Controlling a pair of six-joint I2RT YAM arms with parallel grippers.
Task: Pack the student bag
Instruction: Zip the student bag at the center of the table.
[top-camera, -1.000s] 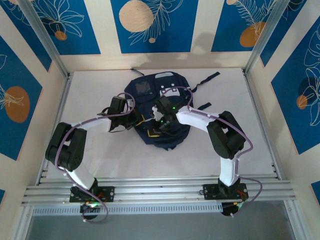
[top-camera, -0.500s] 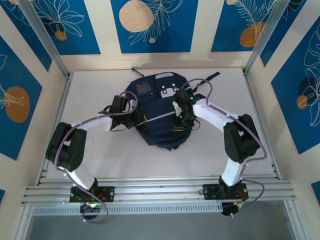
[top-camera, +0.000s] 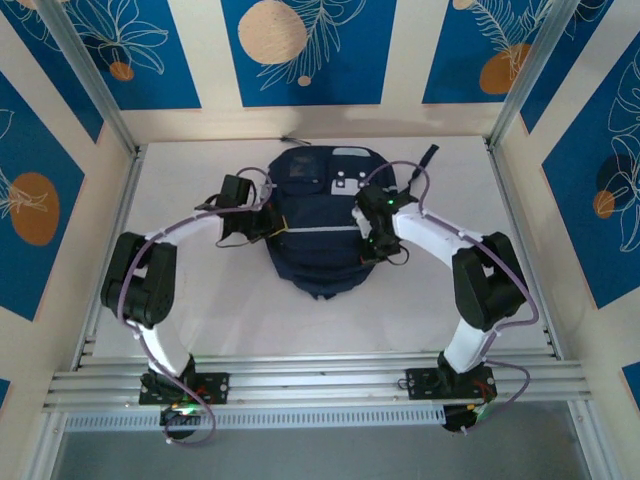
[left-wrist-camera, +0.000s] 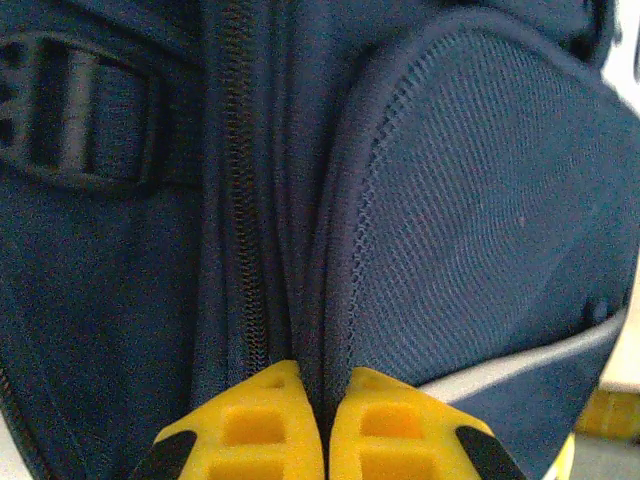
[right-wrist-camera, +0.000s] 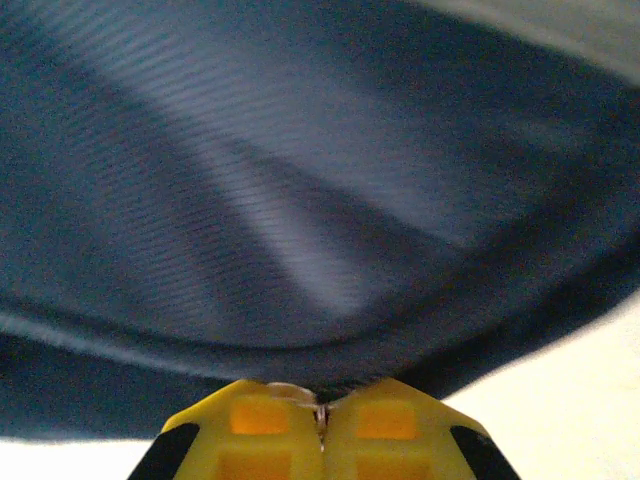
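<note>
The student bag (top-camera: 318, 240) lies near the tabletop's (top-camera: 200, 310) far edge. The left tool (left-wrist-camera: 325, 390) pinches its fabric and the right tool (right-wrist-camera: 321, 400) its zipper pull, both fully closed.

No readable text; white patch (top-camera: 351, 153) on student bag (top-camera: 315, 255) too small.

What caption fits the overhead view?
Left hand pinches a side and right hand the zipper pull of the navy student bag on the white table.

White-black arms (top-camera: 430, 232), purple cables (top-camera: 185, 226), yellow jaws
</note>
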